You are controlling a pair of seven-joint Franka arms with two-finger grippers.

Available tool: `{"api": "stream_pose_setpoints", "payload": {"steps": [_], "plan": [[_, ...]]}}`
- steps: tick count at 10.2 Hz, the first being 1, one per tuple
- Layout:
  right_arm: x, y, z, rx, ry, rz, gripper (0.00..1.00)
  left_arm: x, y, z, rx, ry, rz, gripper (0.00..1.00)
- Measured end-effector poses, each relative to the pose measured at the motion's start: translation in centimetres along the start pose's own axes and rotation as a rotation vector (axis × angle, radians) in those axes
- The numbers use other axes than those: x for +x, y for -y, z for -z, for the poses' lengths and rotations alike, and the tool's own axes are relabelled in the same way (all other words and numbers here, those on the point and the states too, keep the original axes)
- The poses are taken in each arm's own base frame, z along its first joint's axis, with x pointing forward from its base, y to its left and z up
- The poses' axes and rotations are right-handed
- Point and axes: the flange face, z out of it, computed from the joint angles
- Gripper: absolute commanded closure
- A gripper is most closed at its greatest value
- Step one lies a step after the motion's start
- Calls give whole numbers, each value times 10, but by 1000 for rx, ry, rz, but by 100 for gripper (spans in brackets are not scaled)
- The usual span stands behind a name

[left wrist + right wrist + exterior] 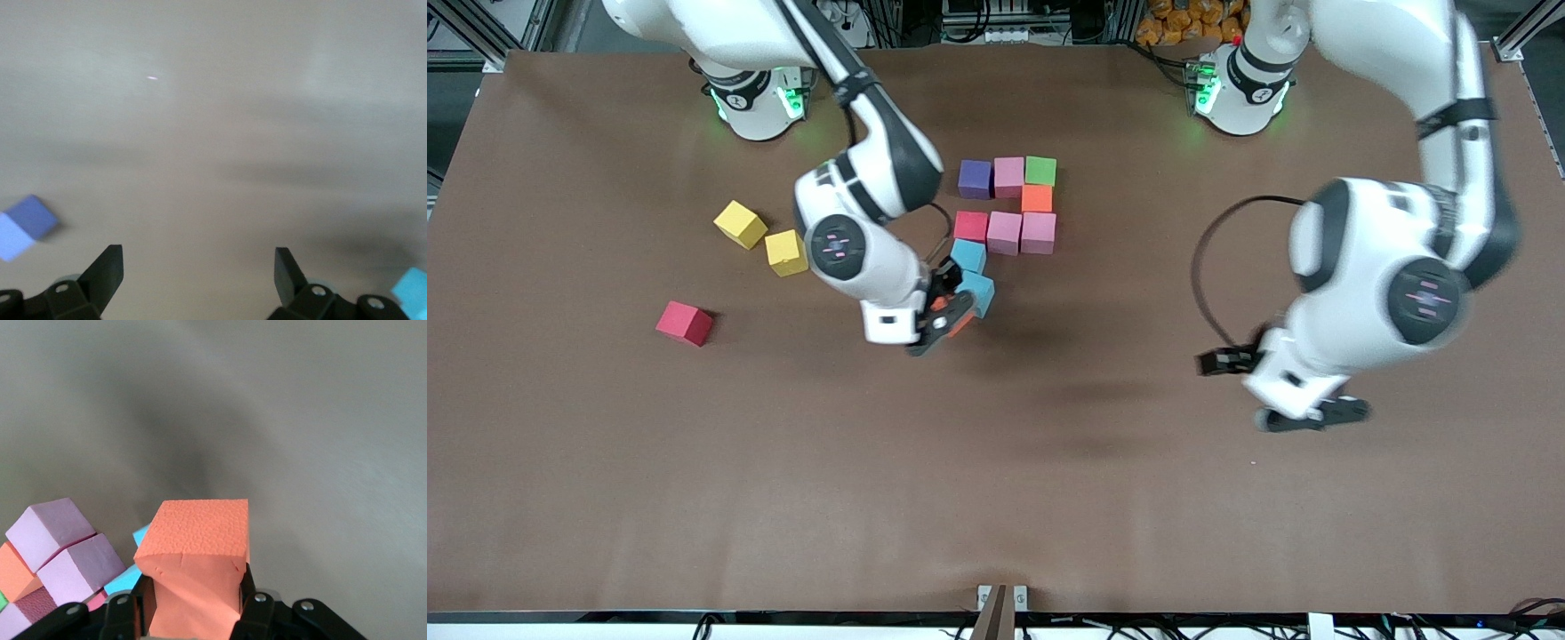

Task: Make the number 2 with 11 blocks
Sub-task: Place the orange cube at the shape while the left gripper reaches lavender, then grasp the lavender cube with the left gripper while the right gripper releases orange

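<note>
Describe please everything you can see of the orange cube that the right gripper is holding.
The orange cube is a small block of matte, foam-like material with a finely pebbled surface. The right gripper is shut on it, its black fingers pressing two facing sides, which crease slightly near the top edge. It is held over the table, tilted, beside the lower light blue cube of the growing figure. Whether it touches that cube cannot be told.

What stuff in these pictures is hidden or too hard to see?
- Orange block in the right end effector: in the front view the fingers and wrist cover nearly all of it.
- Lower light blue block: partly covered by that end effector in the front view.
- Left end effector: blurred in the front view; its wrist view shows only the open fingertips.
- Purple block: blurred in the left wrist view.
</note>
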Motion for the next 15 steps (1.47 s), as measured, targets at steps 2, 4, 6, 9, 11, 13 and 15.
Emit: {"api": "stream_pose_setpoints", "payload": {"steps": [2,4,6,9,11,13,15], "plan": [[23,39,-28,-10,13,147,99,10,96,-19,-2,54,-48,0],[42,70,-45,-51,-18,247,99,2,147,-55,-11,139,-20,0],[51,87,-70,-88,-37,311,100,-12,172,-93,8,224,9,0],[49,89,-89,-131,19,425,100,-28,194,-126,41,300,51,0],[44,98,-95,-132,71,483,100,-37,208,-142,43,330,176,0],[40,105,-102,-157,122,519,100,-40,223,-152,49,318,256,0],[37,105,-110,-174,160,538,100,-43,249,-155,49,303,299,0]]}}
